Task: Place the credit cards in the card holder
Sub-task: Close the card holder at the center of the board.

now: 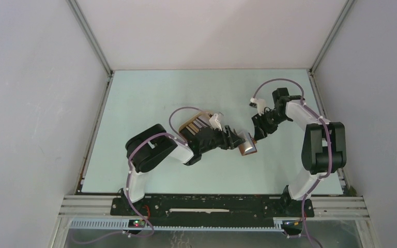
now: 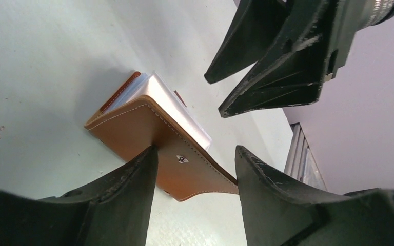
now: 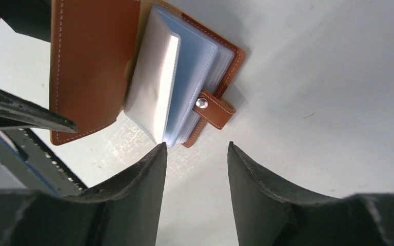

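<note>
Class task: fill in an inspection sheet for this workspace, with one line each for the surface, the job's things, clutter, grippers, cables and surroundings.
Surface: pale green table, a few small dark specks.
Job's things: brown card holder lies open mid-table, clear sleeves fanned, snap tab undone; credit cards seem to sit in the tan tray behind the left arm, partly hidden.
Clutter: nothing seen.
Grippers: left gripper open, fingers either side of the holder's raised cover, touch unclear; right gripper open, empty, beside the holder.
Cables: a purple cable loops over each arm.
Surroundings: plain pale walls; metal rail at the near edge.
</note>
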Robot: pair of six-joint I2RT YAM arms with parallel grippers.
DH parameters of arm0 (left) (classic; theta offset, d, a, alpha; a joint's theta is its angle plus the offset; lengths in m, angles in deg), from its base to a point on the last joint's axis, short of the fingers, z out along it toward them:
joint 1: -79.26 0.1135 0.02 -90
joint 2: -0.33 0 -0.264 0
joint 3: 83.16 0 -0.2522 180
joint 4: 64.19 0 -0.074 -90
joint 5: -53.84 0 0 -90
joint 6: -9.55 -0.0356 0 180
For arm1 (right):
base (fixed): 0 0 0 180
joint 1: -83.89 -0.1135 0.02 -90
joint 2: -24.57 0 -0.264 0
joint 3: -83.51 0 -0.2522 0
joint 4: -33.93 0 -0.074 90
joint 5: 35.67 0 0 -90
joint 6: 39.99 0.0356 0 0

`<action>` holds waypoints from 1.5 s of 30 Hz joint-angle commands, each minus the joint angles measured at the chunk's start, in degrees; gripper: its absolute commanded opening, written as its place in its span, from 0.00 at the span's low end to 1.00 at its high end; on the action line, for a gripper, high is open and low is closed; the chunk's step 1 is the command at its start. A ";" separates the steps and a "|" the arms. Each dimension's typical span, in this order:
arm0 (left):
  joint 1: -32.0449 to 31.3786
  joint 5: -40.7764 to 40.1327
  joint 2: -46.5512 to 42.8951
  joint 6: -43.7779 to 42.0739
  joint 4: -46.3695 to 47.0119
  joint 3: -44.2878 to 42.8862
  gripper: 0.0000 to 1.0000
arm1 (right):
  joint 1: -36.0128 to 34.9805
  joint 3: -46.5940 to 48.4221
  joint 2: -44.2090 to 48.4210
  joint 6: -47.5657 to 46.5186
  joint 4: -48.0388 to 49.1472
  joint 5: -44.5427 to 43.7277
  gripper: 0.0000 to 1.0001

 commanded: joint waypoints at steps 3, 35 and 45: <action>0.65 2.44 0.99 -5.61 -3.00 -2.56 0.61 | -0.02 -4.53 9.62 -25.03 5.29 5.44 0.58; 1.29 4.10 2.42 -5.76 2.71 0.66 0.56 | -8.57 -6.75 -0.61 -55.90 8.90 -2.14 0.51; 1.56 3.61 2.42 -5.48 2.89 1.27 0.51 | -7.47 -5.31 -0.49 -54.18 6.88 -0.53 0.24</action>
